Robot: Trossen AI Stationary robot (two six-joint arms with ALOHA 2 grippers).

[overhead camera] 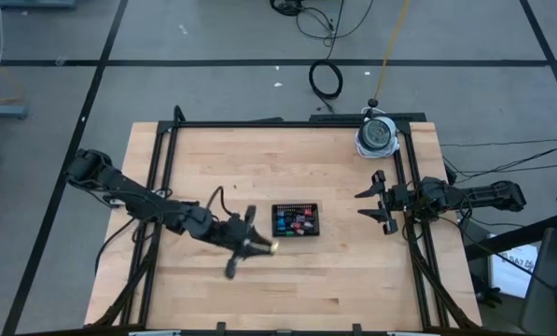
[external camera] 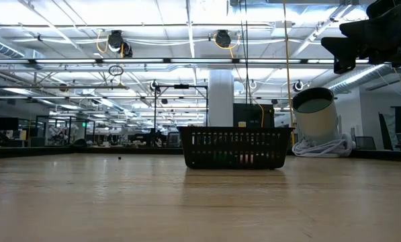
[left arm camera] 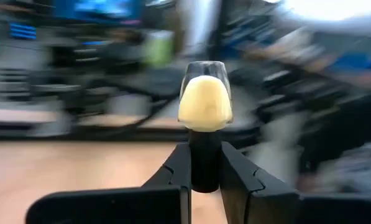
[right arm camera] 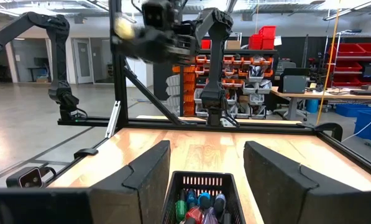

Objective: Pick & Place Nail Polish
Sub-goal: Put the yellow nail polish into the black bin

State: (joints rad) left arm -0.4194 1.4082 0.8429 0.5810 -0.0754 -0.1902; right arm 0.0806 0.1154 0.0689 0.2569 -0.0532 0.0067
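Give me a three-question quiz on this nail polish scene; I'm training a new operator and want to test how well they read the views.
1. True or false: the left gripper is shut on a yellow nail polish bottle, held by its dark cap.
2. Where are the other nail polish bottles? A) scattered on the table B) inside the black mesh tray C) in the white canister
3. Fill in: the right gripper waits near the table's right edge with its fingers ____.

Key: 1 true; 2 B; 3 open.
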